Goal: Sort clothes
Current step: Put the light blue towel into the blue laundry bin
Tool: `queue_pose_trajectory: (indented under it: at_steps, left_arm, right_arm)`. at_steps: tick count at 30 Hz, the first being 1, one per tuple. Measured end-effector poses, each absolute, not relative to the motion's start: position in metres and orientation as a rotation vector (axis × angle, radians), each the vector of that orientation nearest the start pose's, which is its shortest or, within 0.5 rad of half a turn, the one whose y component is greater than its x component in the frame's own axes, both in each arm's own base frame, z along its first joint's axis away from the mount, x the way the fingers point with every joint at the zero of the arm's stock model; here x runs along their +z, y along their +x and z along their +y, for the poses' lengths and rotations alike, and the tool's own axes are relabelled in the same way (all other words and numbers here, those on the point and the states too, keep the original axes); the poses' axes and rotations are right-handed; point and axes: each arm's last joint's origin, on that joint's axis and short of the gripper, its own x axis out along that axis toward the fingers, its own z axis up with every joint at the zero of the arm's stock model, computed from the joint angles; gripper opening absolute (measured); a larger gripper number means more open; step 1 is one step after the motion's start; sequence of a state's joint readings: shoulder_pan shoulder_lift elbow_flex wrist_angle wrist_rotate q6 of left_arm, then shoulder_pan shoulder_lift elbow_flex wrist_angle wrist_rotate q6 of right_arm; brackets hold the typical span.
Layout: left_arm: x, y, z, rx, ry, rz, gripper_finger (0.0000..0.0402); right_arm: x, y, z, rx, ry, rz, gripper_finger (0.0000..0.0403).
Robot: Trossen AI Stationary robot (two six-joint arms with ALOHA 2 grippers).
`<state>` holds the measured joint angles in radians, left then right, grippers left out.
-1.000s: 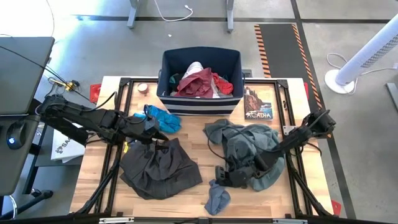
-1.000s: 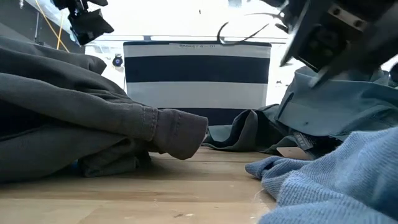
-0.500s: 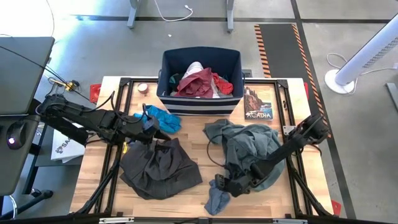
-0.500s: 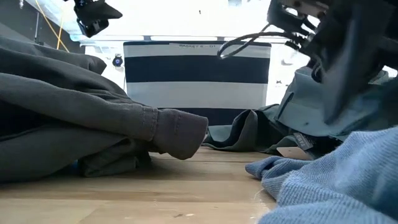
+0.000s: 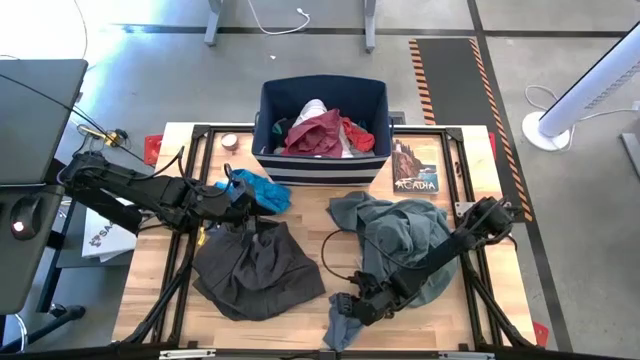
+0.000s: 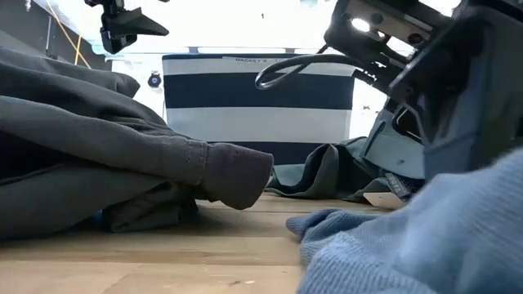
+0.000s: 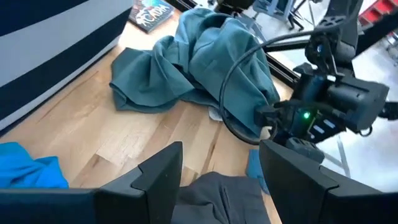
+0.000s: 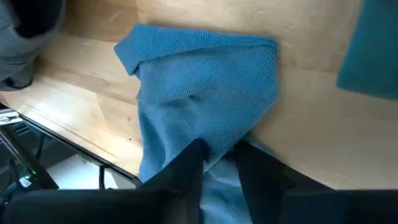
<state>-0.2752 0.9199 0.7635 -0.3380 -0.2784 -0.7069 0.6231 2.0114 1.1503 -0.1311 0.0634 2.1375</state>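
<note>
A small blue-grey knit piece (image 8: 205, 87) lies flat at the table's near edge. My right gripper (image 5: 345, 308) has come down on it and is closing on it. Dark grey-brown trousers (image 5: 255, 270) lie crumpled near the left. A grey-green shirt (image 5: 395, 235) is heaped on the right, under my right arm. A bright blue piece (image 5: 265, 190) lies in front of the navy striped bin (image 5: 320, 165), which holds maroon, white and red clothes (image 5: 322, 130). My left gripper (image 7: 224, 180) hovers open above the trousers' far edge, beside the blue piece. My right gripper is closing on a raised fold (image 8: 219, 148) of the blue-grey knit piece between its two fingers (image 8: 189, 165). The fingers slant down from the table's right side. The rest of the piece lies spread on the wood; how many layers are between the fingers I cannot tell.
A picture book (image 5: 415, 168) lies right of the bin, and a small round object (image 5: 230, 141) sits at the far left corner. My right arm's black cable (image 5: 335, 255) loops over the wood between the trousers and the shirt. The table's near edge is just below the knit piece.
My right gripper has come down and toward the table's near-left, off the shirt and onto the blue-grey piece. In the low view that piece has bunched higher, and its edge has slid toward the trousers. My left gripper has rolled a little in place.
</note>
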Motion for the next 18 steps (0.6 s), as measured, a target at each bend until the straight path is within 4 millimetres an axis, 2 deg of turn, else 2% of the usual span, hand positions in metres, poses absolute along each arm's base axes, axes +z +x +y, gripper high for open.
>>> queue_pose_trajectory:
  at_steps: [5, 11, 18]
  left_arm:
    - [0.289, 0.19, -0.045, 0.182, -0.581, 0.446, 0.0209]
    - [0.289, 0.19, -0.044, 0.225, -0.587, 0.427, 0.0209]
    - [0.29, 0.19, -0.043, 0.276, -0.609, 0.403, 0.0209]
  right_arm:
    - [0.113, 0.318, 0.224, -0.63, 1.494, 0.997, 0.001]
    - [0.123, 0.319, 0.213, -0.628, 1.433, 1.002, 0.0003]
    - [0.15, 0.31, 0.182, -0.671, 1.263, 1.1, 0.0002]
